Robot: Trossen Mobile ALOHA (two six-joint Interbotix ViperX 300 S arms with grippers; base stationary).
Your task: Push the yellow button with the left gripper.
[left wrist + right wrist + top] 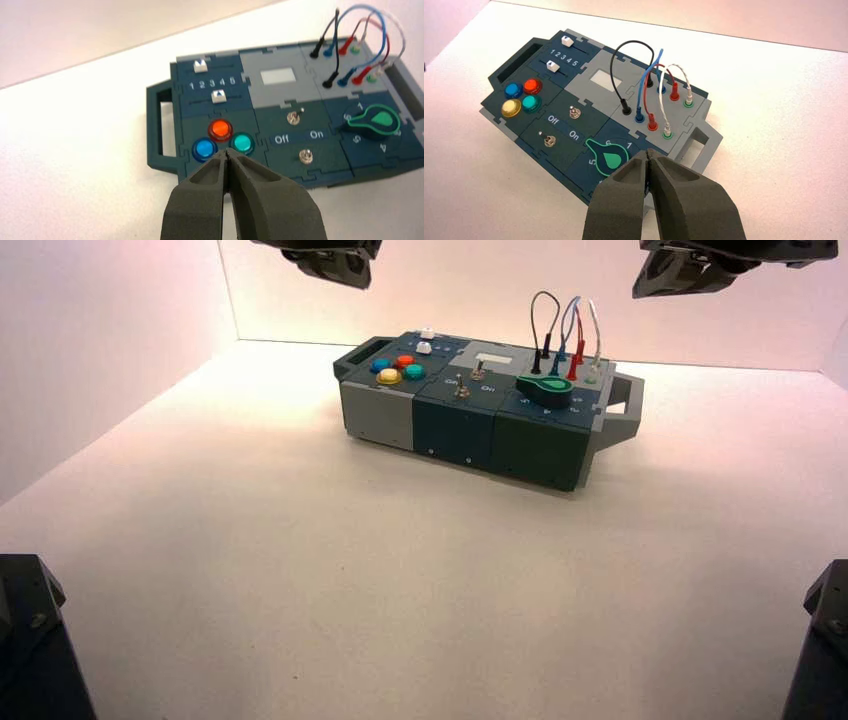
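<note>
Yellow button [389, 376] sits at the near left of the box [455, 445], in the button cluster, nearer than the blue button [380, 365] and left of the teal one [414, 371]. My left end effector [226, 172], clenched on nothing, hangs above the box's left part; its tips hide the yellow cap in its own wrist view. Right end effector [647, 175], also clenched and empty, idles above the right part.

Handling, my guess: light, smooth plastic dome, short springy travel, slippery if struck off-centre. Nothing to grip; I'd press the crown straight down with joined tips, gently, lest the box skid on the bench [330, 570].
</note>
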